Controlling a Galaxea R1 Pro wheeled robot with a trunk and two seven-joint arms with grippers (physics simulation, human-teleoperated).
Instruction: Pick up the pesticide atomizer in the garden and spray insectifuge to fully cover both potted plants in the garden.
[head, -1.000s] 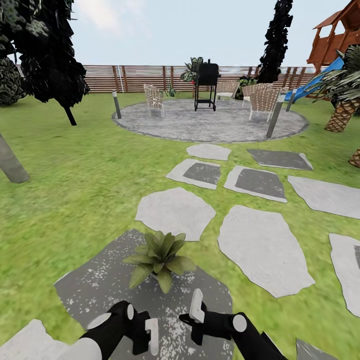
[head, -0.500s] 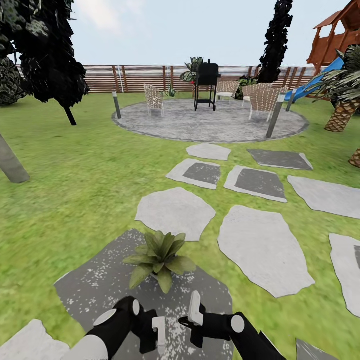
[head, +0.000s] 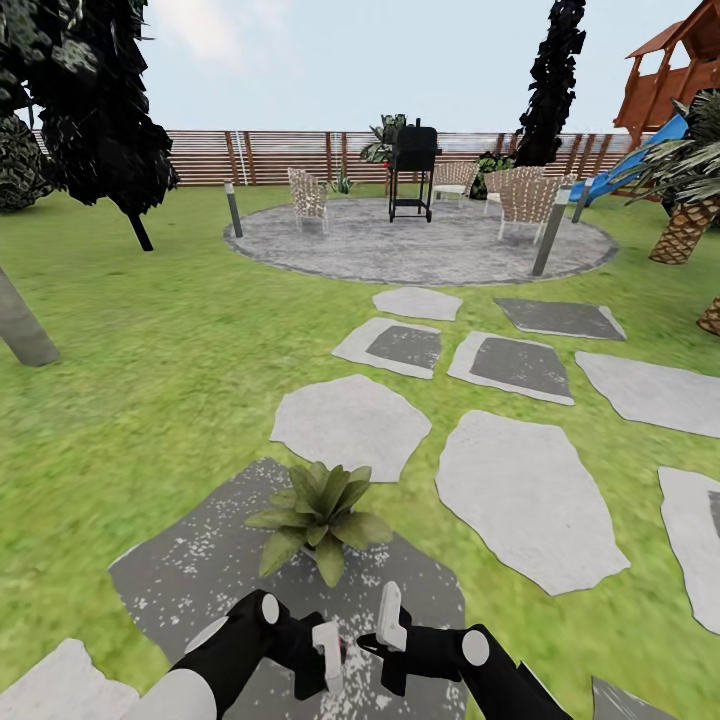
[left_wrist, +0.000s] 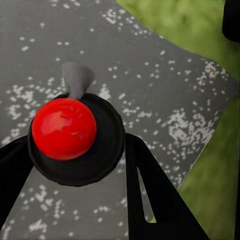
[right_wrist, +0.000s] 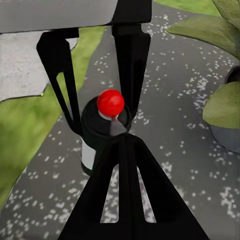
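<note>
The pesticide atomizer (left_wrist: 64, 128) is a dark bottle with a red tip, held upright above a dark speckled stepping stone (head: 200, 570) in the garden lawn. My left gripper (left_wrist: 76, 140) is closed on the bottle, with one black finger on each side of its top. In the head view it (head: 328, 655) is low at the centre, with a red speck of the atomizer (head: 341, 650) beside it. My right gripper (head: 392, 612) is shut just right of the bottle (right_wrist: 102, 135), holding nothing. A potted plant (head: 318, 512) with broad green leaves stands on the same stone, just beyond both grippers.
Pale stepping stones (head: 525, 495) lead across the lawn to a round gravel patio (head: 420, 245) with a black grill (head: 413, 170), wicker chairs and grey bollards (head: 233, 208). A wooden fence (head: 280, 155) closes the back. Trees stand left; a palm (head: 690, 215) and a playground slide stand right.
My left gripper has moved right across the dark stone, carrying the atomizer with it. The right gripper has barely moved.
</note>
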